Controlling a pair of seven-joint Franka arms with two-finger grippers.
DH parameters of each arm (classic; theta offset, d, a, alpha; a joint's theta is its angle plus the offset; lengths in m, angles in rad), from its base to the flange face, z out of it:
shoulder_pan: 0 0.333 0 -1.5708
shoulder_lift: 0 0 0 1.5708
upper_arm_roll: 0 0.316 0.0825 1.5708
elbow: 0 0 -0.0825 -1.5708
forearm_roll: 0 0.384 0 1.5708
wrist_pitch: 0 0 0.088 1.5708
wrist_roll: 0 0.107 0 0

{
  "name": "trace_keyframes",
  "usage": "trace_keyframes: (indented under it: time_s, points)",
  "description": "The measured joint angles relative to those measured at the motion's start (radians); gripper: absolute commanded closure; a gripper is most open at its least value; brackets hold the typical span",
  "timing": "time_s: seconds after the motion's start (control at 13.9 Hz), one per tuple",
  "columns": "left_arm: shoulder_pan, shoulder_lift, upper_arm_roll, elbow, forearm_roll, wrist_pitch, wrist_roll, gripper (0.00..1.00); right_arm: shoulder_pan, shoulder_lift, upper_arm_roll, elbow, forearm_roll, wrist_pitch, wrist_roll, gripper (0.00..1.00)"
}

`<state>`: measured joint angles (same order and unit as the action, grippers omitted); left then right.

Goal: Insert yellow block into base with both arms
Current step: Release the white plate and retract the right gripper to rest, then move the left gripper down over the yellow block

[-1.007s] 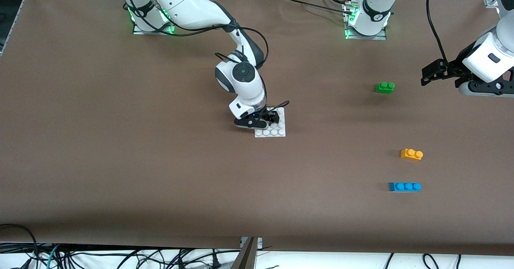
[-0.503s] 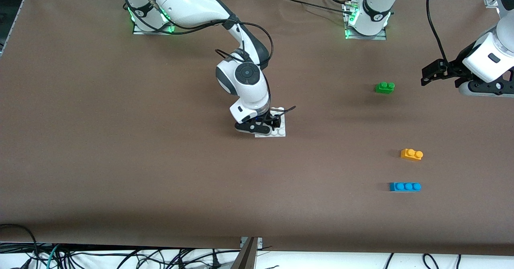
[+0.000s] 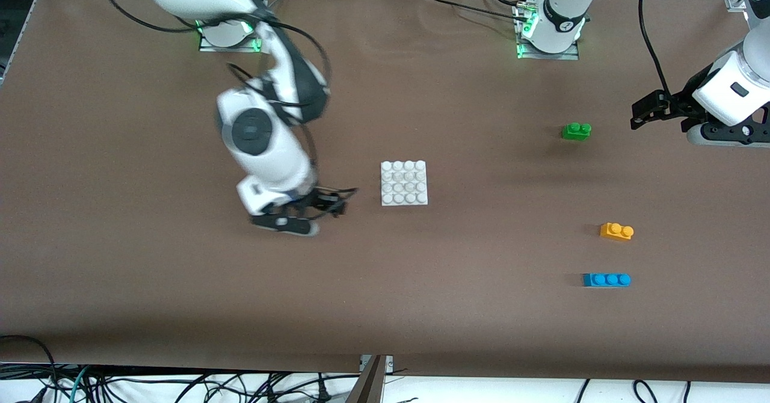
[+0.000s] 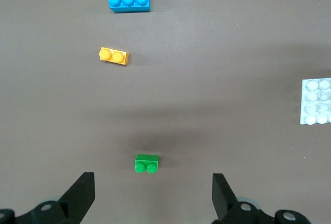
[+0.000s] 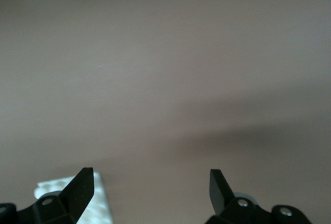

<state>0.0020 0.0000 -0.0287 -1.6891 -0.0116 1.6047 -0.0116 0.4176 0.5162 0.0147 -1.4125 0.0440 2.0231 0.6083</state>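
Block [image 3: 616, 231]: yellow-orange, two round studs, lying untouched between green brick [image 3: 576, 131] and blue brick [image 3: 606, 279], toward left arm's end. Base [image 3: 404, 183] bare mid-table. Right gripper [image 3: 325, 206] beside base, jaws wide, apparently empty. Left gripper [image 3: 645, 113] waits, jaws wide.

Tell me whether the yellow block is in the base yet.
Out. The yellow block lies on the table, apart from the base, whose studs are bare.

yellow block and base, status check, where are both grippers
Right gripper open, empty, over bare table beside base. Left gripper open, waiting at its end. Yellow block untouched between green brick and blue brick. Path clear.
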Motion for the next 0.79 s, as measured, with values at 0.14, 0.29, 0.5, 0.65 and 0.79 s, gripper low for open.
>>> trace_keyframes:
  time_s: [0.14, 0.29, 0.5, 0.65, 0.79]
  points:
    - [0.000, 0.009, 0.000, 0.000, 0.000, -0.001, 0.000, 0.00, -0.122, -0.172, 0.014, -0.118, 0.002, -0.093, -0.154, 0.01]
    - [0.000, 0.016, 0.000, 0.000, 0.000, -0.001, 0.000, 0.00, -0.205, -0.336, 0.018, -0.207, 0.002, -0.224, -0.250, 0.01]
    - [0.000, 0.019, 0.000, 0.003, 0.000, 0.000, 0.000, 0.00, -0.299, -0.516, 0.022, -0.256, 0.002, -0.400, -0.402, 0.01]
    - [0.000, 0.023, -0.001, 0.005, 0.000, -0.001, 0.001, 0.00, -0.339, -0.578, 0.022, -0.274, 0.002, -0.460, -0.460, 0.01]
    - [0.000, 0.034, -0.001, 0.005, 0.000, 0.000, 0.003, 0.00, -0.349, -0.588, 0.015, -0.282, 0.002, -0.472, -0.503, 0.01]
